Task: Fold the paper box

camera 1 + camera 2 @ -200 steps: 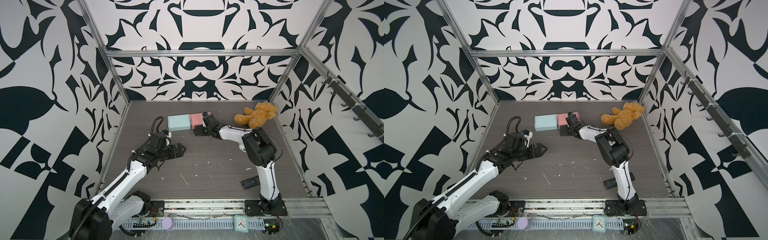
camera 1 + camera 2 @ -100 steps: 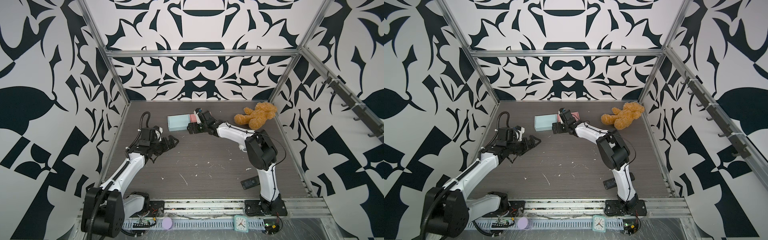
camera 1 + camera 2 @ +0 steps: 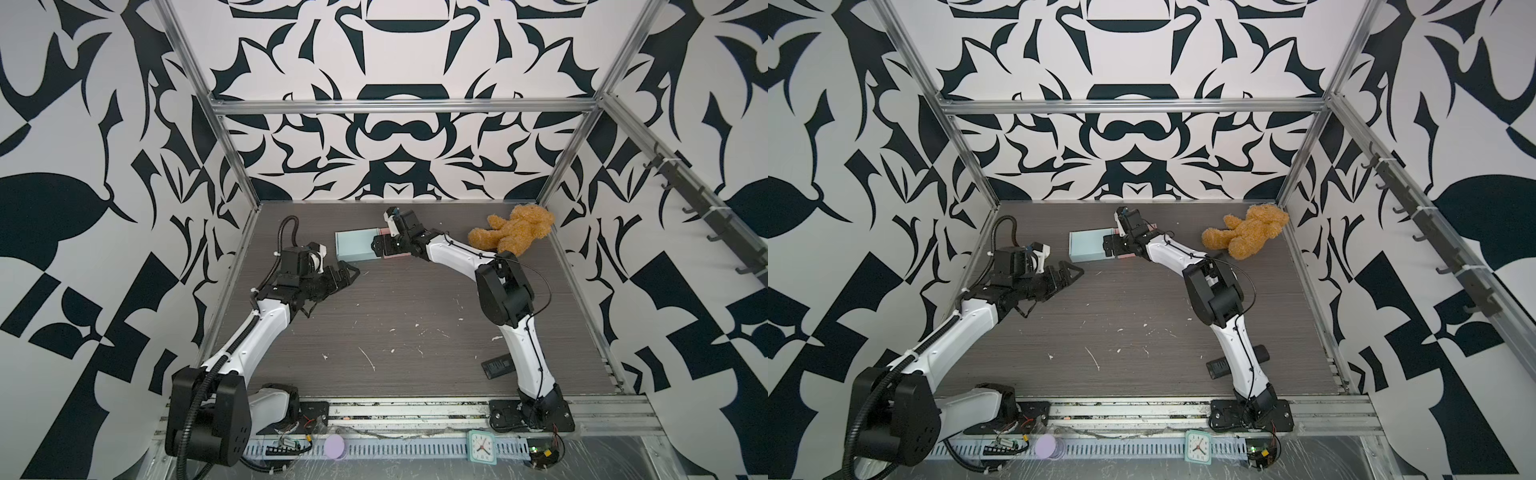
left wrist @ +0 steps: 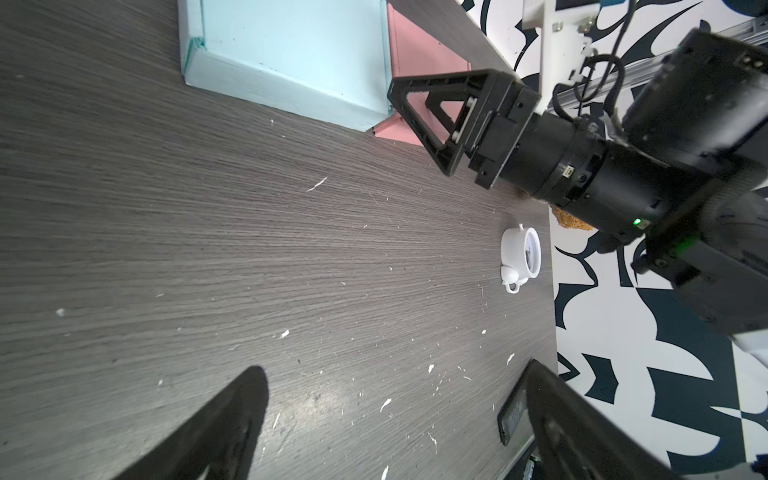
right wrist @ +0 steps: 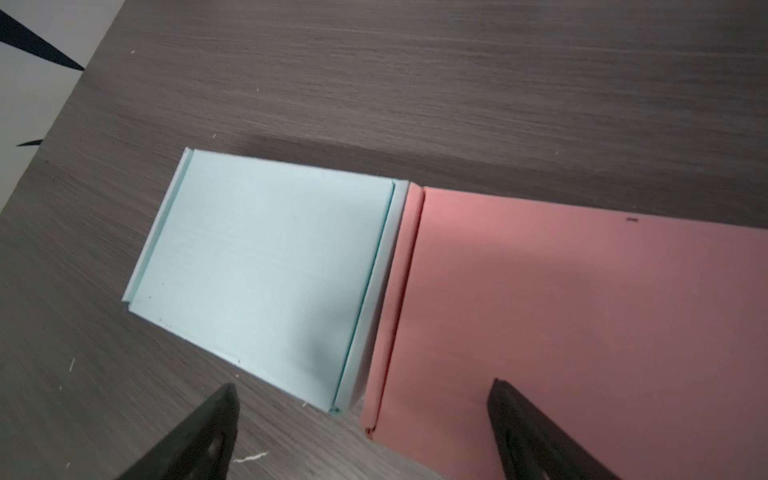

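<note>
A light blue paper box (image 3: 355, 245) lies closed and flat at the back of the table, and a pink paper box (image 5: 561, 311) touches its right side. My right gripper (image 3: 380, 247) hangs open over the seam between them and covers most of the pink box in both top views. In the right wrist view, one right gripper (image 5: 362, 386) finger is over the pink box and the other is over the table by the blue box (image 5: 266, 257). My left gripper (image 3: 345, 276) is open and empty, raised over the table just in front of the blue box's left corner.
A brown teddy bear (image 3: 513, 228) lies at the back right corner. A black flat device (image 3: 496, 368) sits by the right arm's base. A small white alarm clock lies near the table edge. White scraps dot the tabletop (image 3: 415, 316).
My right gripper has moved left across the pink box to the blue box's edge. My left gripper has moved toward the back, closer to the blue box. Both stay open.
</note>
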Robot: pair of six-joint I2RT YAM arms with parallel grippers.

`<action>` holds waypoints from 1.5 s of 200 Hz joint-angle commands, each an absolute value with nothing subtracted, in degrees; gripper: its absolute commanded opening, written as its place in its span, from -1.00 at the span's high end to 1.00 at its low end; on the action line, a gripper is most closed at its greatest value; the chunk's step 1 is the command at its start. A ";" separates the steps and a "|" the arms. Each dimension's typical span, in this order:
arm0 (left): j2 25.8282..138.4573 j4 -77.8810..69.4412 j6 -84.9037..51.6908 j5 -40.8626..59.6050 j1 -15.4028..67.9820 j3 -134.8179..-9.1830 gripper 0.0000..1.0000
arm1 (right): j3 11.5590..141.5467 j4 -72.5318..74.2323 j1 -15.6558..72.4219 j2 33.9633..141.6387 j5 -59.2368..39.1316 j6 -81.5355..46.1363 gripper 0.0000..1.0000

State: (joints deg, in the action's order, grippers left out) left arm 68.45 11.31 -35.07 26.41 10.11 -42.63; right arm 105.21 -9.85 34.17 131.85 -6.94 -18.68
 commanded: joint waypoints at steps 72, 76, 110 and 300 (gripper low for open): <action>66.19 13.55 -33.44 26.96 8.84 -42.32 -0.99 | 103.73 -9.83 31.38 130.86 -5.42 -18.89 -0.92; 66.03 13.61 -33.40 26.90 8.80 -42.20 -0.99 | 103.33 -9.61 31.11 130.71 -5.33 -18.89 -0.92; 65.60 14.11 -33.14 26.42 8.72 -41.90 -1.00 | 100.78 -8.90 30.24 129.13 -4.86 -18.81 -0.92; 50.39 24.20 -24.28 -14.34 8.12 -34.92 -0.98 | 76.89 6.71 32.45 100.04 8.49 -6.73 -0.98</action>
